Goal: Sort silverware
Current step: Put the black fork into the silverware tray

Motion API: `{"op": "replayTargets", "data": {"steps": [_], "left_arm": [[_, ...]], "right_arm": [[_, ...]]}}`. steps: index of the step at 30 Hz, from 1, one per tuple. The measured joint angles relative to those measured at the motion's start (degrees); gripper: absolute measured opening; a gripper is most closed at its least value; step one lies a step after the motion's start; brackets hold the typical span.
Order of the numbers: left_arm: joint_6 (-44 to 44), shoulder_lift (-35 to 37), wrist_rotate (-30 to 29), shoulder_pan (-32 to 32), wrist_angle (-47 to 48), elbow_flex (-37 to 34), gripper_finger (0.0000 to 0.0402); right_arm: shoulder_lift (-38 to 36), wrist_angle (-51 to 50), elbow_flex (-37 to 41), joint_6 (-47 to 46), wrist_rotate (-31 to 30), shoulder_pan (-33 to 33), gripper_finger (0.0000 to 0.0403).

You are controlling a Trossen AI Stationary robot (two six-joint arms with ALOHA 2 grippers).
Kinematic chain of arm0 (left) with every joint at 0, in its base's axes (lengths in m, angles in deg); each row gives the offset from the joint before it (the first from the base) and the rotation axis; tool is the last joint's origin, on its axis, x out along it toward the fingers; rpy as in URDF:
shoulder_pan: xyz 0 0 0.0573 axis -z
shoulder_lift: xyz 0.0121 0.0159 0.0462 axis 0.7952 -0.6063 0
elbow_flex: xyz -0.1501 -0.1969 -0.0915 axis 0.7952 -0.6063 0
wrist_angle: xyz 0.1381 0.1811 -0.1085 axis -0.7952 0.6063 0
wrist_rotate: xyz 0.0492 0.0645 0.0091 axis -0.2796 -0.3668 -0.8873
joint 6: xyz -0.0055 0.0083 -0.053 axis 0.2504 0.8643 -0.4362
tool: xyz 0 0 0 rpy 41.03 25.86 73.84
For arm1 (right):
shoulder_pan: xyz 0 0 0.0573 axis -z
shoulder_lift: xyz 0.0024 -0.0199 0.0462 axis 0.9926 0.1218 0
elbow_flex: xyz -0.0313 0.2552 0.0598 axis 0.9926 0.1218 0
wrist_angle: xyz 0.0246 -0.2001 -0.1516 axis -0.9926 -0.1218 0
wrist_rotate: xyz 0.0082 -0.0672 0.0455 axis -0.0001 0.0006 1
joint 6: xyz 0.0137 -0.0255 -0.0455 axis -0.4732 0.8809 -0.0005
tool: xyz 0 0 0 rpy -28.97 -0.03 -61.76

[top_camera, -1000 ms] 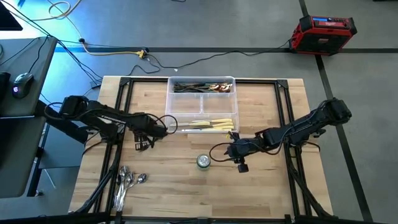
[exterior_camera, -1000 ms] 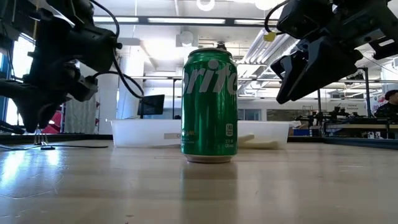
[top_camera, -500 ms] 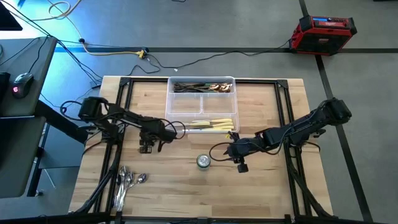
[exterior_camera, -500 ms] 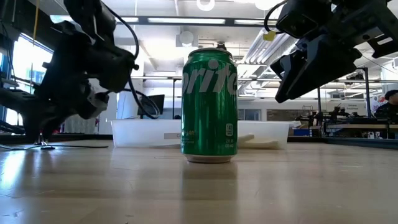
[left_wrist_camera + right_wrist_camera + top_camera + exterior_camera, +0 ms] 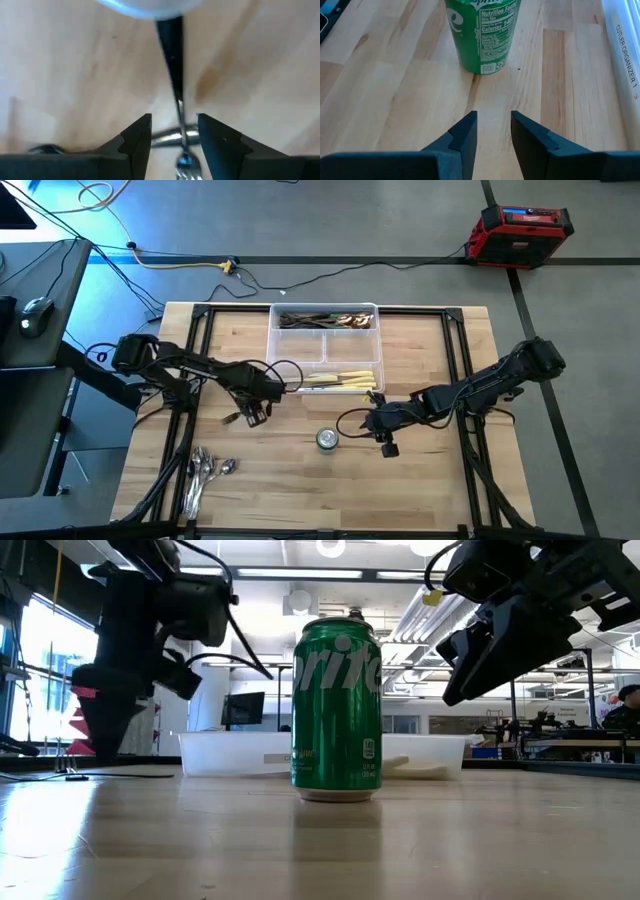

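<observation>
Spoons (image 5: 203, 472) lie clustered well to the left of the green soda can (image 5: 327, 440), near the table's (image 5: 420, 480) front edge. Behind the can, the clear divided tray (image 5: 371, 340) holds dark forks (image 5: 305, 319) in its far compartment and cream-handled knives (image 5: 340, 380) in its near one. Left of the can and just beside the tray's near left corner, the left gripper (image 5: 173, 134) hovers over a slim silver utensil (image 5: 172, 65) with its fingers parted. Right of the can hovers the right gripper (image 5: 493, 131), fingers parted, holding nothing.
</observation>
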Motion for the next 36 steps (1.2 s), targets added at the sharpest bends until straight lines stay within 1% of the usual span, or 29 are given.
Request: {"op": "replayTargets", "data": {"steps": [3, 5, 7, 11, 16, 18, 20, 24, 25, 27, 31, 33, 36], "left_arm": [[0.00, -0.32, -3.15, -0.04, -0.24, 0.00, 0.0141], [0.00, -0.31, -3.75, -0.04, -1.46, -0.24, 0.0141], [0.02, -0.30, -3.08, -0.10, -4.12, -1.20, 0.0140], [-0.25, -0.08, 1.10, -0.51, -8.78, -4.48, 0.0135], [-2.10, 0.12, 1.79, -0.54, -9.68, -6.92, 0.0123], [-2.08, 0.18, 2.91, -0.54, -10.43, -7.54, 0.0110], [-2.05, 0.29, 4.81, -0.65, -11.53, -8.07, 0.0087], [-4.01, 0.27, 6.18, -0.61, -13.13, -8.24, 0.0020], [-4.62, 0.27, 6.46, -0.61, -13.34, -8.27, 0.0011], [-5.37, 0.18, 7.09, -0.40, -13.56, -8.26, 0.0008], [-6.21, -0.13, 6.91, 1.13, -9.40, -4.70, 0.0002], [-7.04, -0.43, 9.84, 2.02, -4.00, -1.61, 0.0001], [-6.05, -0.11, 10.17, 3.08, 2.66, 4.52, 0.0000]], "right_arm": [[0.02, -0.02, 0.00, 0.00, -0.02, -0.54, 0.0103], [0.01, -0.01, 0.00, 0.00, 0.00, -0.95, 0.0103], [0.02, 0.00, 0.00, 0.01, 0.01, -1.21, 0.0103], [0.02, 0.00, 0.00, 0.00, 0.00, -1.40, 0.0103], [0.02, 0.00, 0.00, 0.02, -0.02, -1.40, 0.0103], [0.00, 0.05, 0.00, 0.02, -0.02, -1.40, 0.0103], [0.02, 0.03, 0.00, 0.02, -0.02, -1.40, 0.0103], [0.02, 0.00, 0.00, 0.02, -0.03, -1.40, 0.0103], [0.00, 0.02, 0.00, 0.02, -0.02, -1.40, 0.0103], [0.00, -0.01, 0.00, 0.02, -0.02, -1.40, 0.0103], [0.00, 0.00, 0.00, 0.02, -0.02, -1.40, 0.0103], [0.02, 0.00, 0.00, 0.02, -0.02, -1.40, 0.0103], [0.00, 0.03, 0.00, 0.02, -0.04, -1.40, 0.0103]]}}
